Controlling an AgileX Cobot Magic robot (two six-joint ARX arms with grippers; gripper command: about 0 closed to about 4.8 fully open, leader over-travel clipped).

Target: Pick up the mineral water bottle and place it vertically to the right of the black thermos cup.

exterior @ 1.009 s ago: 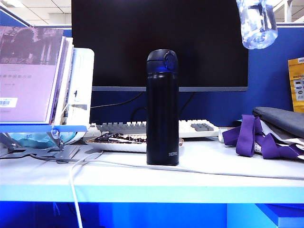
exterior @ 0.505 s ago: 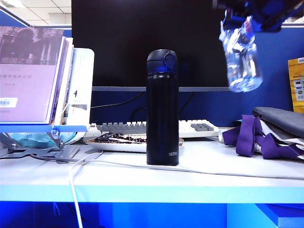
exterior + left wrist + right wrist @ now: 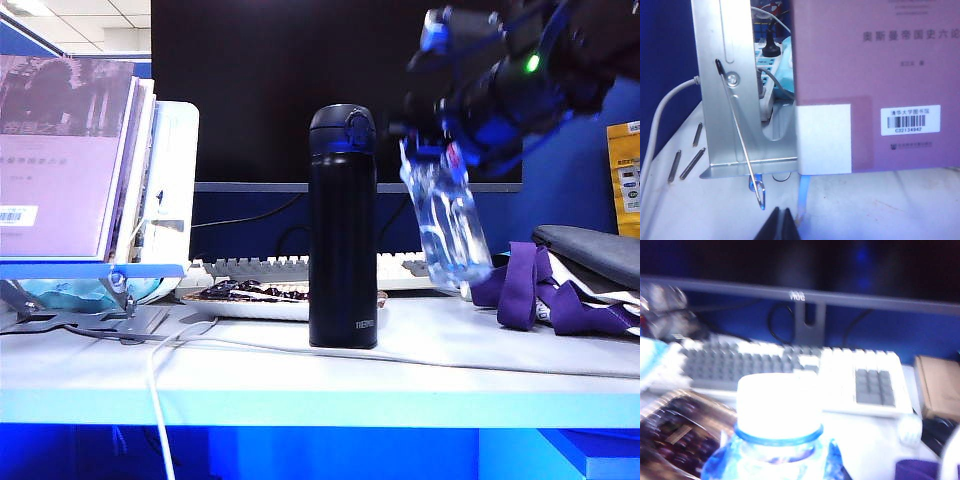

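- A black monitor fills the far side of the desk, a white keyboard at its foot and a stand of books at the left.
- The right arm reaches in from the upper right, its right gripper clamped on the neck end of the bottle; the jaws themselves are blurred, but the bottle hangs from them.
- The thermos stands upright near the middle of the desk, lid shut.
- The bottle hangs in the air just right of the thermos, apart from it, its base tilted rightward and clear of the desk; the right wrist view shows its white cap close up.
- The left gripper sits at the left by the book stand, fingers pressed together, holding nothing.
- Step in hand, by the look of it: carrying the bottle down to its spot. Next, the bottle needs righting to vertical and lowering onto the bare desk between the thermos and the purple strap, then release.
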